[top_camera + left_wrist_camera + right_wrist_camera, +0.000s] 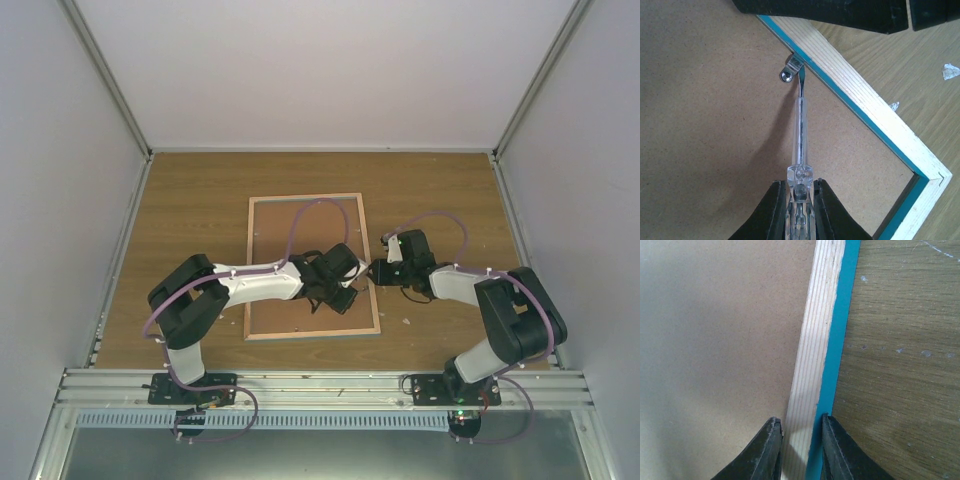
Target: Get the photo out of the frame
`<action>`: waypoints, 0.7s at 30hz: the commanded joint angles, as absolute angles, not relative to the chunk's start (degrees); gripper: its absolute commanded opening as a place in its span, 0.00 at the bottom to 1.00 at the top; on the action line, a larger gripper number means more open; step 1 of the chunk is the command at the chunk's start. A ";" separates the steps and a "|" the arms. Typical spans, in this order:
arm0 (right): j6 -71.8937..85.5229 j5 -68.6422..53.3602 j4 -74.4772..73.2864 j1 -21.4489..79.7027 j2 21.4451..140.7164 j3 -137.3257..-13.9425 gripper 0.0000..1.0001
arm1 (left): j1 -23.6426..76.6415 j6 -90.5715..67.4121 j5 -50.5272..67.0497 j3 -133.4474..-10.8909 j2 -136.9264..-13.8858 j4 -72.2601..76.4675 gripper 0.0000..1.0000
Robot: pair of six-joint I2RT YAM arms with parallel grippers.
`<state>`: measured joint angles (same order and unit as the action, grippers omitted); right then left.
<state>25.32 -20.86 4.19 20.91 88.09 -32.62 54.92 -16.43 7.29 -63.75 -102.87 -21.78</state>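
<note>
- From above: the frame [305, 197] lies face down on the wooden table [200, 200], its brown back panel [275, 240] upward. It sits under and between the two claws.
- From above: the left claw [352, 284] hangs over the panel near the frame's right rail. The right claw [377, 270] meets that same rail from the outer side, and the two are close together.
- Left wrist: the left claw [800, 196] is pressed together on the clear handle of a screwdriver [800, 130].
- Left wrist: the screwdriver shaft runs straight ahead of the claw, and its tip touches a small metal clip [790, 70] at the inner edge of the pale wood rail.
- Left wrist: a frame corner lies ahead and to the right of this claw, with bare table beyond it.
- Right wrist: the right claw [800, 432] pinches the frame's rail, one finger [769, 445] on the panel side and the other on the turquoise outer edge.
- Right wrist: the rail runs straight ahead from between the fingers, with the panel to the left and the table to the right.
</note>
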 commanded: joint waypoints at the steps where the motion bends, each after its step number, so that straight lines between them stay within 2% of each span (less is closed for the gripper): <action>1: 25.48 -22.68 4.98 21.98 86.97 -31.35 0.19 | 54.67 -20.80 2.36 -64.81 -103.29 -20.85 0.00; 11: 27.73 -22.76 5.95 22.15 85.45 -29.70 0.18 | 54.67 -27.92 -3.02 -63.64 -101.54 -20.23 0.00; 21: 29.81 -22.59 6.94 22.28 84.57 -28.34 0.17 | 54.84 -32.98 -3.43 -60.64 -100.33 -15.49 0.00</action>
<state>29.30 -19.88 7.49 21.32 86.24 -29.71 55.33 -29.26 1.37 -61.65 -102.00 -18.04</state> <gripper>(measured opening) 0.193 0.111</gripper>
